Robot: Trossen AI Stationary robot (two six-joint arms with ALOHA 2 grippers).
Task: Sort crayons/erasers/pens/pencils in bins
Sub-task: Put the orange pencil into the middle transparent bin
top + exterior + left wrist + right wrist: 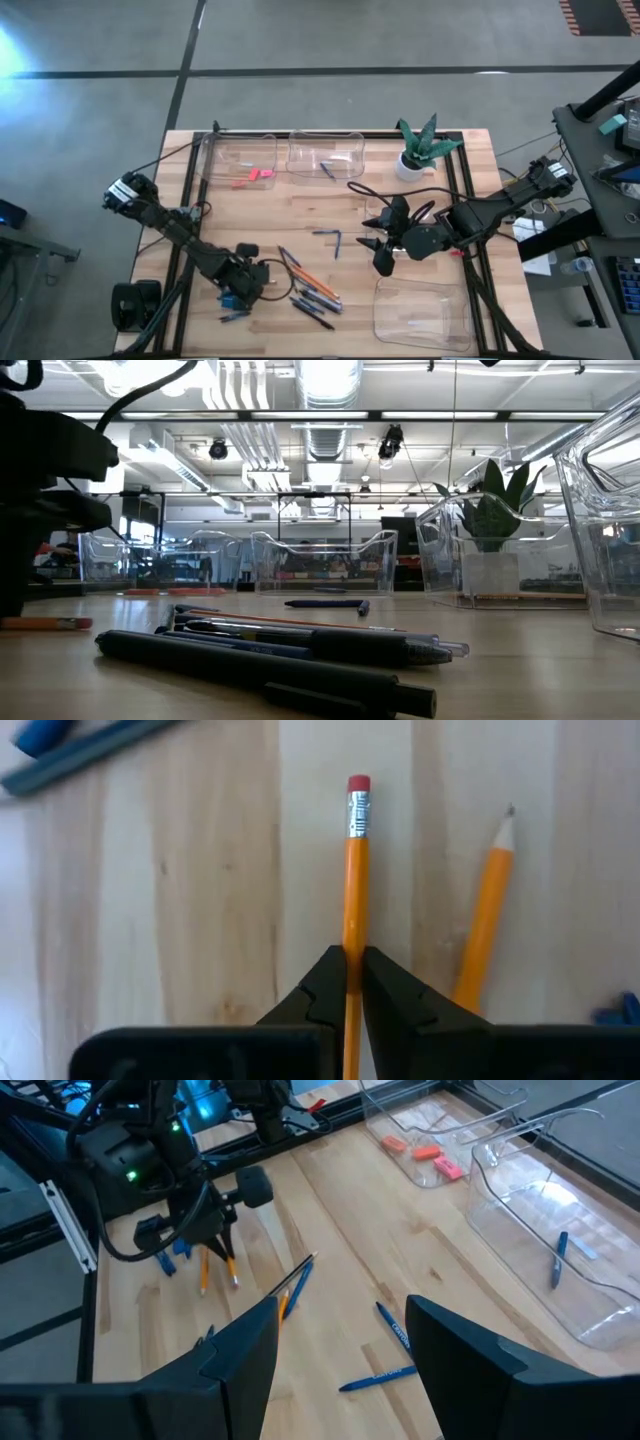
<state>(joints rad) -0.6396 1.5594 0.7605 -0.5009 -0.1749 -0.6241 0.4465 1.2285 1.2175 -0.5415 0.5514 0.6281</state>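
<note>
With the left gripper [352, 982] clamped on an orange pencil [355, 870] near the table's front left, we should lift it straight up so the shaft stays pinched and clears the second pencil [485, 915] lying just beside it. We then carry it level to whichever bin takes pencils; we cannot tell which from here, as the far bin [237, 157] holds pink erasers [255, 177]. Our right gripper [385, 243] waits over mid-table, jaws apart. A blue pen [393, 1324] carries white print, too small for us to read.
</note>
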